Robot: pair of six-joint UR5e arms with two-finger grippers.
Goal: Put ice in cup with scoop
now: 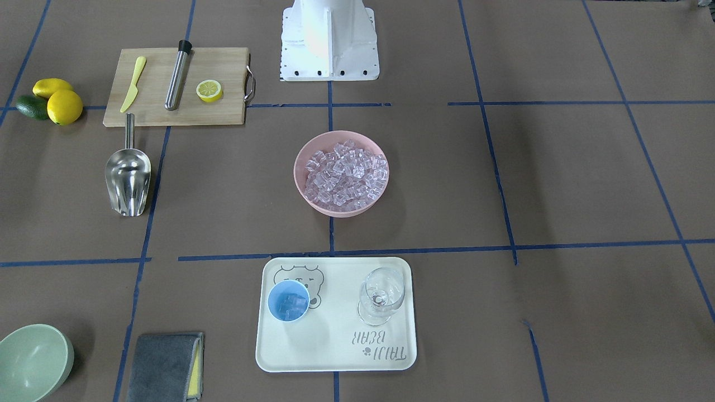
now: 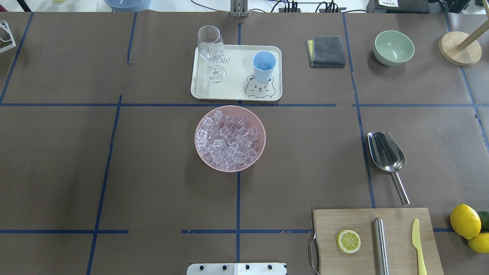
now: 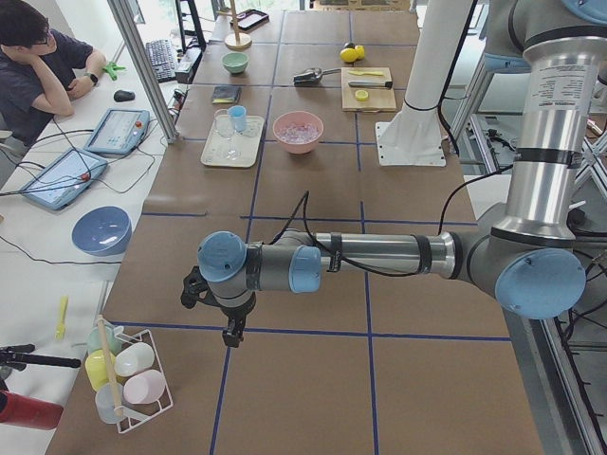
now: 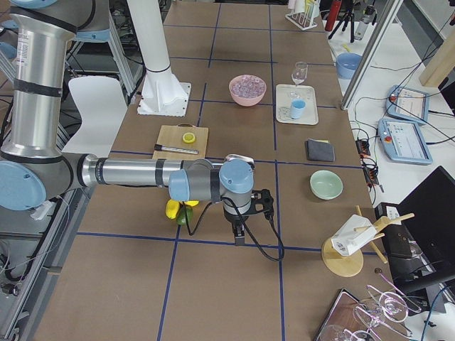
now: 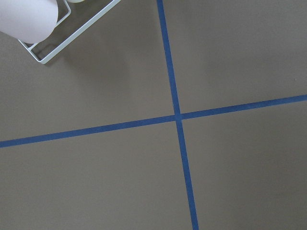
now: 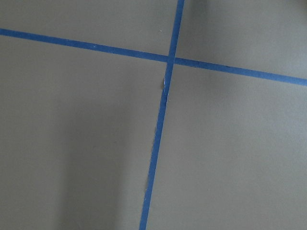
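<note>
Many clear ice cubes (image 1: 343,173) fill a pink bowl (image 2: 200,152) at the table's middle. The light-blue cup (image 1: 288,301) stands upright on a cream tray (image 1: 335,352) and holds a few ice cubes. The steel scoop (image 1: 128,176) lies empty on the table beside the cutting board, its handle towards the board; it also shows in the overhead view (image 2: 386,152). My left gripper (image 3: 230,334) hangs over bare table far from these. My right gripper (image 4: 239,236) hangs over the table's other end. Both show only in side views, so I cannot tell if they are open or shut.
A wine glass (image 1: 381,296) stands on the tray. A wooden cutting board (image 1: 223,67) holds a lemon slice, a steel cylinder and a yellow knife. Lemons (image 1: 64,106), a green bowl (image 1: 33,360) and a grey cloth (image 1: 165,365) lie around. A cup rack (image 3: 128,379) stands near my left gripper.
</note>
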